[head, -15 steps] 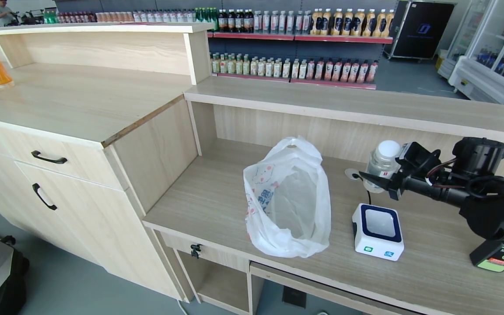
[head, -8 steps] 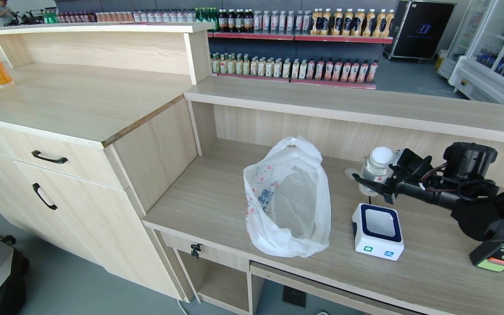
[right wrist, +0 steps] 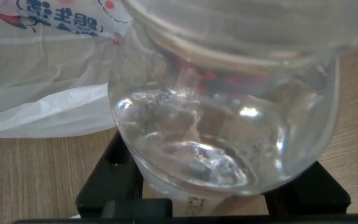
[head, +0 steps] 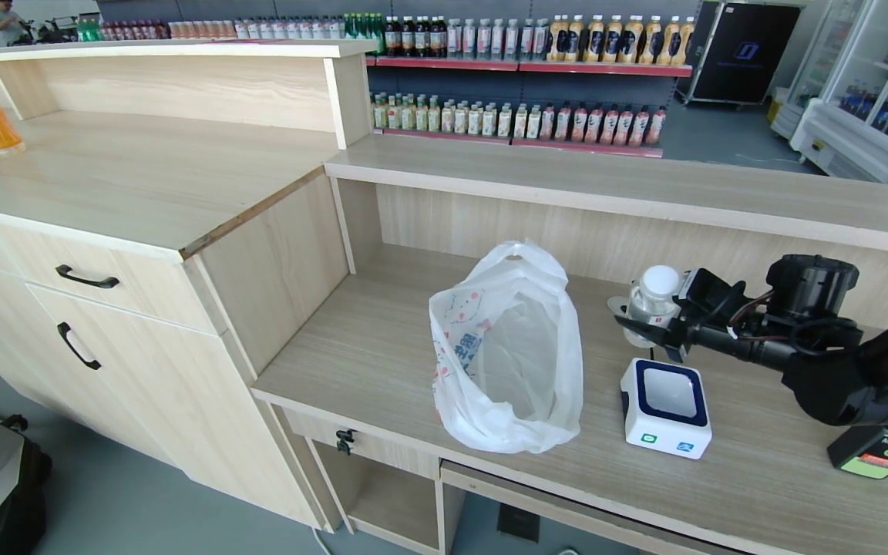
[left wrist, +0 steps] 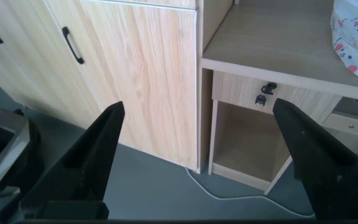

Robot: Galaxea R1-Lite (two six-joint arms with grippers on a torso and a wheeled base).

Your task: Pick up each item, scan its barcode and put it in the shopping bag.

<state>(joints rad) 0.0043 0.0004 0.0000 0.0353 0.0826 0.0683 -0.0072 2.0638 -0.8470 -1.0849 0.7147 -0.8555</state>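
Clear bottle (head: 644, 307) in right fingers (head: 639, 327), white scanner (head: 667, 408) beside, shopping bag (head: 509, 362) near

The head camera looks forward and down over the counter (head: 367, 339) toward far shelves (head: 521, 69), the left wrist camera faces the cabinet front (left wrist: 148, 81) at the near left, the right wrist camera presses close to the bottle (right wrist: 229, 124), and all share the shopping bag (head: 506, 362).

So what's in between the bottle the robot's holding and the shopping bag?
Nothing stands there. In the head view, only bare wooden counter with a small round cable hole separates the bottle in the right gripper from the shopping bag.
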